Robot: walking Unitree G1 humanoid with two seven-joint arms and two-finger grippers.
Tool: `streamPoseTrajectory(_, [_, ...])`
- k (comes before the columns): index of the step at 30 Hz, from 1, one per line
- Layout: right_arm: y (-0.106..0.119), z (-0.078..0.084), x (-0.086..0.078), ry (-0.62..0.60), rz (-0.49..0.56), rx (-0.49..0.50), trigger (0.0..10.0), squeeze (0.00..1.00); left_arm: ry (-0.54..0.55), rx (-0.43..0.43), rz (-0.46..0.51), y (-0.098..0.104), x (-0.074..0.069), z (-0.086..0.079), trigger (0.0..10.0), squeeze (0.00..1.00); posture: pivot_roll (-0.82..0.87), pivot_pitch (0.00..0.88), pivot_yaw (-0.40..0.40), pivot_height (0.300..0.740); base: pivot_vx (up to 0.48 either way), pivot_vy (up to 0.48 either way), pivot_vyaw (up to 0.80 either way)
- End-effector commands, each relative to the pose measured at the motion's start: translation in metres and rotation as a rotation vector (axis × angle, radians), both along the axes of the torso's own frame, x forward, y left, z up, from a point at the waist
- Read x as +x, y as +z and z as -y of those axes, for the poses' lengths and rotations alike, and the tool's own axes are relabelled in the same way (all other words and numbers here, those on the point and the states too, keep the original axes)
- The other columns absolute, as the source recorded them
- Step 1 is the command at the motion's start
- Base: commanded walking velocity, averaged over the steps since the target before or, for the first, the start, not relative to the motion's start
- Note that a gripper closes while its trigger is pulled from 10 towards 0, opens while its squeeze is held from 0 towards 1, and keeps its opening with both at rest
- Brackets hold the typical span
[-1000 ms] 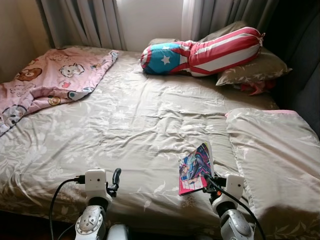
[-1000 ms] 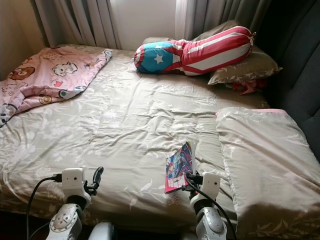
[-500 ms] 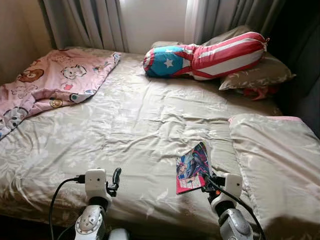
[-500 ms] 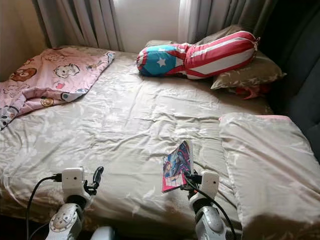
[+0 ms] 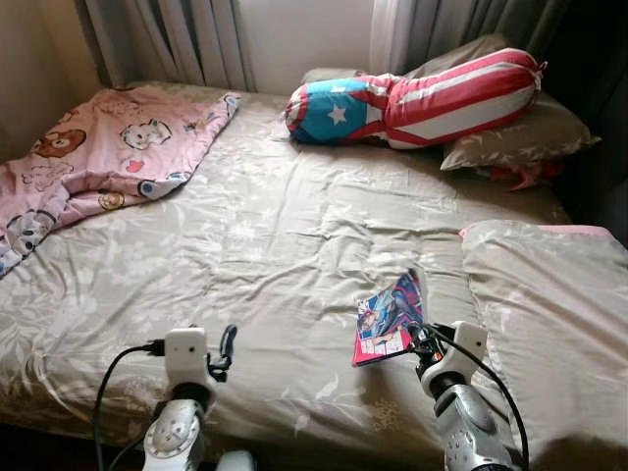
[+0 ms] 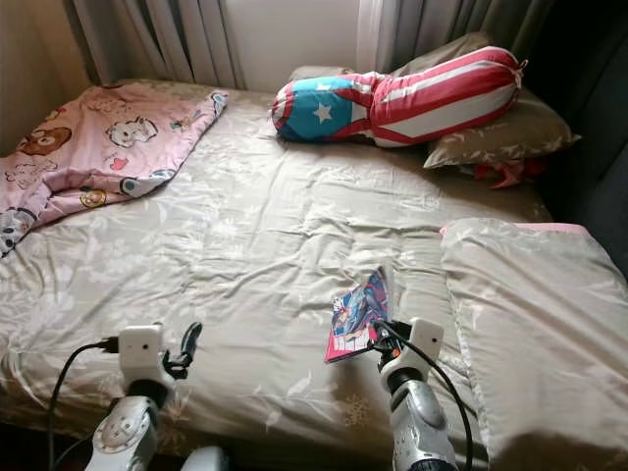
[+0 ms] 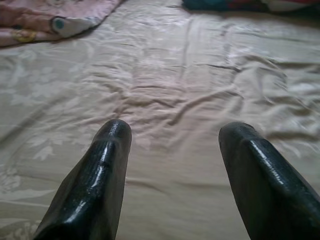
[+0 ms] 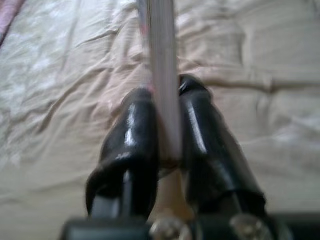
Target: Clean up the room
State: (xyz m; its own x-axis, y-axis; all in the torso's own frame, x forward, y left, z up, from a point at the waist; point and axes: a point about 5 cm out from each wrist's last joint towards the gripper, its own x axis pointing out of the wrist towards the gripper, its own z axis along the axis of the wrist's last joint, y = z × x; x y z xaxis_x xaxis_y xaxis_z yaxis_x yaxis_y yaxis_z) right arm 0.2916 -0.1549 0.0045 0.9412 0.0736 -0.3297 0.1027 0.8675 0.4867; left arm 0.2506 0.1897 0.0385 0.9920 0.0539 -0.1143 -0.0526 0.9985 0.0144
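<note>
Right gripper [image 5: 424, 340]: clamped on the lower edge of a thin comic book [image 5: 390, 318], which stands tilted just above the bed [image 5: 275, 235] near its front edge, beside a large beige pillow [image 5: 549, 314]. In the right wrist view, the two black fingers [image 8: 131, 135] press on either side of the comic book's edge [image 8: 162, 75].

Left gripper [image 7: 172, 175]: fingers apart, nothing between them, hovering low over the beige floral bedspread near the front edge.

Elsewhere on the bed: a pink cartoon-print blanket [image 5: 88, 167] lies crumpled at the far left. A star-and-stripes bolster [image 5: 412, 98] rests on a beige pillow [image 5: 520, 137] at the far right, by the grey curtains [image 5: 167, 39].
</note>
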Motion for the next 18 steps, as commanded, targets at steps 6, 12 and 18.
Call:
streamPoseTrajectory(6, [0.012,0.008,0.018,-0.039,0.012,0.179,10.0,0.0,-0.02,0.008,-0.003,0.003,-0.009,0.0,10.0,0.0,0.03,0.084,-0.038,0.649,0.0,0.0,0.0])
streamPoseTrajectory(12, [0.012,0.012,0.02,-0.013,-0.006,0.241,10.0,0.0,-0.03,0.03,-0.02,0.005,-0.021,-0.005,10.0,0.0,0.05,0.122,-0.018,0.649,0.0,0.0,0.0])
streamPoseTrajectory(18, [0.005,0.025,0.015,-0.032,-0.063,0.184,10.0,0.0,-0.048,0.047,-0.037,0.005,-0.03,-0.007,10.0,0.0,0.06,0.146,-0.003,0.649,0.0,0.0,0.0])
